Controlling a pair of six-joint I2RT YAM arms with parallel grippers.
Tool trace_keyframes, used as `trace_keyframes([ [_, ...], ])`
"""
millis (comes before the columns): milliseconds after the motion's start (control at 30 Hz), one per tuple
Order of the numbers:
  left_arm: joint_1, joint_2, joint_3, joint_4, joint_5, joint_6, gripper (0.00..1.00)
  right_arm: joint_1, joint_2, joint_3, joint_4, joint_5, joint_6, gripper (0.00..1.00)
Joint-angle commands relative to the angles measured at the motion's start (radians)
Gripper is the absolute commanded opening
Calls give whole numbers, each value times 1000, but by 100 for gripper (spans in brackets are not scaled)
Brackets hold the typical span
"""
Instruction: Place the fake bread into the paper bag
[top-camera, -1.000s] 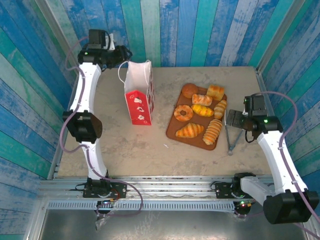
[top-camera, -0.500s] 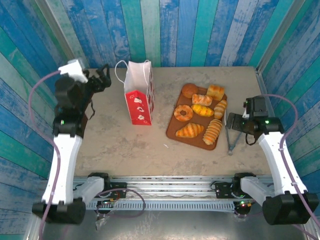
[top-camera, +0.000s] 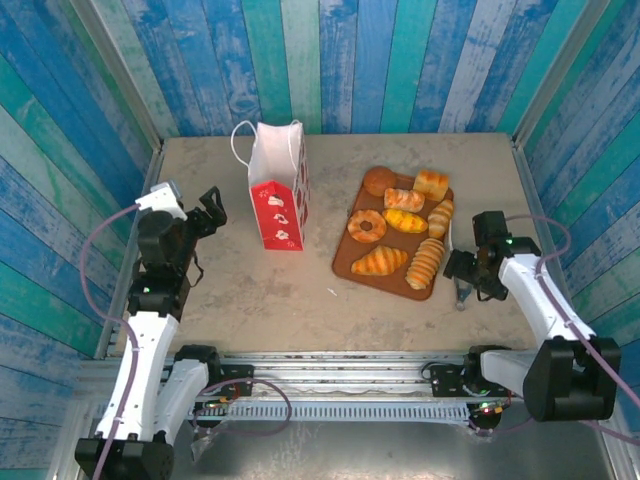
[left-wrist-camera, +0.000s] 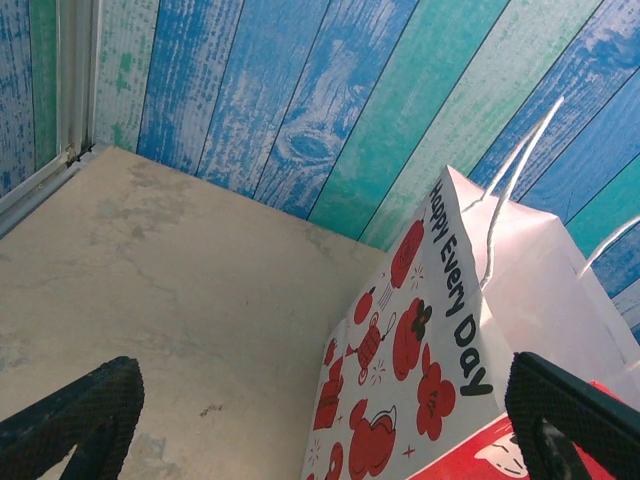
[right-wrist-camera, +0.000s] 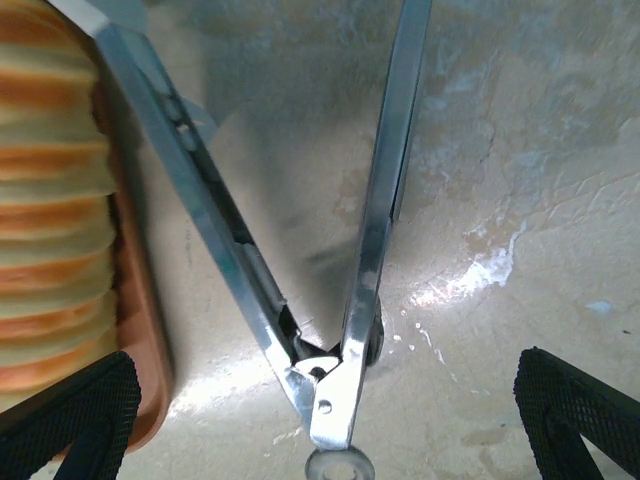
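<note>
The white paper bag (top-camera: 278, 190) with red front stands upright at the back left of the table; in the left wrist view its printed side (left-wrist-camera: 430, 350) is close ahead on the right. My left gripper (top-camera: 205, 213) hangs open just left of the bag, apart from it, its jaws (left-wrist-camera: 320, 430) empty. The fake bread lies on a brown tray (top-camera: 345, 262): a croissant (top-camera: 380, 261), a ring donut (top-camera: 367, 226), a ridged horn (top-camera: 425, 262) (right-wrist-camera: 45, 200) and several buns and rolls. My right gripper (top-camera: 462, 272) (right-wrist-camera: 325, 415) is open, low over metal tongs (right-wrist-camera: 335, 385).
The tongs (top-camera: 460, 293) lie on the table right of the tray, hinge toward me, arms spread toward the back. The tray's rim (right-wrist-camera: 140, 330) is just left of them. Striped blue and green walls (left-wrist-camera: 330, 90) enclose the table on three sides.
My left arm swung from the bag's back left toward its near left side, and its jaws opened wider. My right gripper dropped toward the tongs, still open.
</note>
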Motion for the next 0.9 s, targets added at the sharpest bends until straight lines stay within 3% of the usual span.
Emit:
trace_keyframes([
  [0,4,5,9,49,-7,11,97,-7,45,-29,64,19,33,100],
  [467,3,47,16,65,-7,14,96,-58,240,2,222,-13,-2,100],
  [867,4,91,43,70,-6,12,97,-88,271,-5,266,-57,-37,86],
])
